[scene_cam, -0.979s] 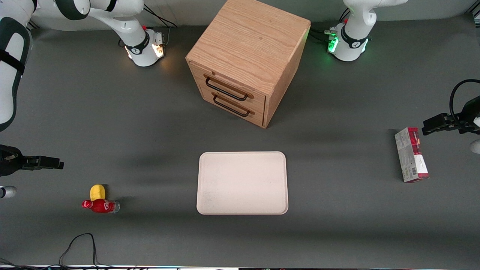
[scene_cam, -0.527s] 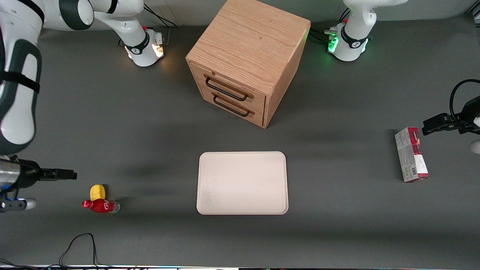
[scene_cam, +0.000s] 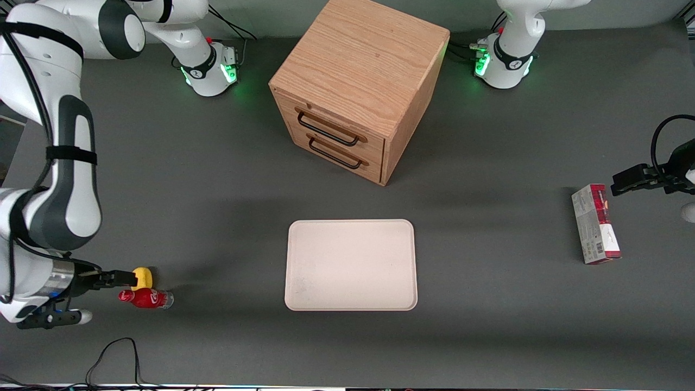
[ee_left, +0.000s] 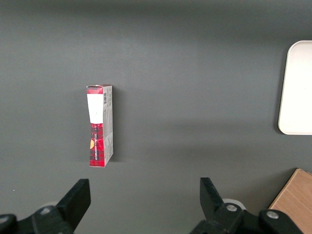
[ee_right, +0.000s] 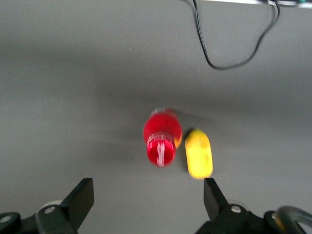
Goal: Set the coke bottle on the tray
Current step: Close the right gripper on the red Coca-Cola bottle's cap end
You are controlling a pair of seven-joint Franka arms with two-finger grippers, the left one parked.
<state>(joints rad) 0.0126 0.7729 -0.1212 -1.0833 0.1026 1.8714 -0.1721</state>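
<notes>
The coke bottle stands upright on the grey table at the working arm's end, its red cap pointing up. It also shows in the right wrist view, cap toward the camera. My right gripper is open and empty, held well above the table, with one fingertip overlapping the yellow lump in the front view. In the right wrist view the gripper has wide-apart jaws, the bottle ahead of the gap. The cream-white tray lies bare in the middle of the table.
The yellow lump sits just beside the bottle. A wooden drawer cabinet stands farther from the camera than the tray. A red-and-white carton lies toward the parked arm's end. A black cable loops near the front edge.
My right arm has swung in from the table's end, toward the front camera and toward the bottle and lump. The arm's base light changed from orange to green.
</notes>
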